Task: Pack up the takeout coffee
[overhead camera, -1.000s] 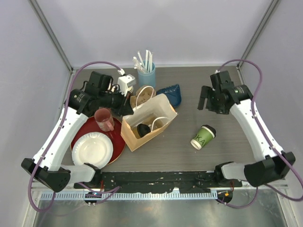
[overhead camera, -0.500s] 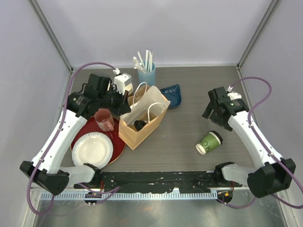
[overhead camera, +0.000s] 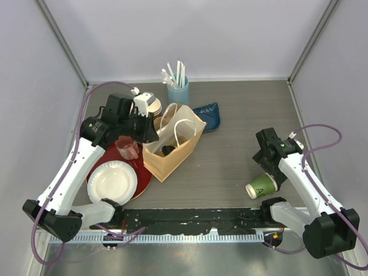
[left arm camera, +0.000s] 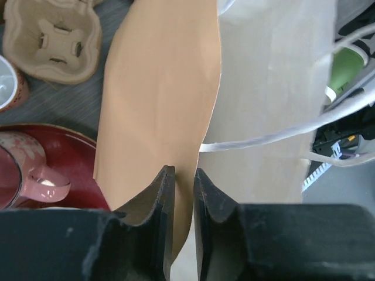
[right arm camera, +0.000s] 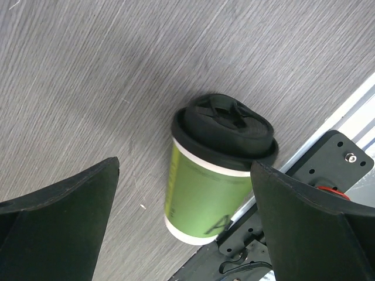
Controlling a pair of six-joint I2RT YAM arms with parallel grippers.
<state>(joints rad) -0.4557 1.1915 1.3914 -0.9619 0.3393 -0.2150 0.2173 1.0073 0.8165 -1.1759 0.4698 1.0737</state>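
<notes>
A green takeout coffee cup point(overhead camera: 261, 185) with a black lid lies on its side by the table's near edge. My right gripper point(overhead camera: 266, 165) hangs just over it, open wide. In the right wrist view the green cup point(right arm camera: 214, 181) lies between the spread fingers, the right one touching its lid. A brown paper bag point(overhead camera: 172, 141) stands left of centre, and a black lid point(overhead camera: 168, 150) shows inside it; that cup's side is hidden. My left gripper point(overhead camera: 150, 130) is at the bag's left wall. In the left wrist view that gripper point(left arm camera: 181, 175) has its jaws slightly parted around the bag's edge point(left arm camera: 158, 105).
A red tray point(overhead camera: 144, 172) holds a white paper plate point(overhead camera: 112, 181) and a pink mug point(overhead camera: 126, 145). Behind the bag are stacked cups point(overhead camera: 150, 104), a blue cup of straws point(overhead camera: 178, 89) and a blue pouch point(overhead camera: 207, 115). A pulp cup carrier point(left arm camera: 55, 38) lies nearby. A black rail point(overhead camera: 195, 217) runs along the front.
My right arm swung from the back right down to the near edge, over the green cup, which shifted toward the front right. The left jaws parted slightly; the bag leaned left.
</notes>
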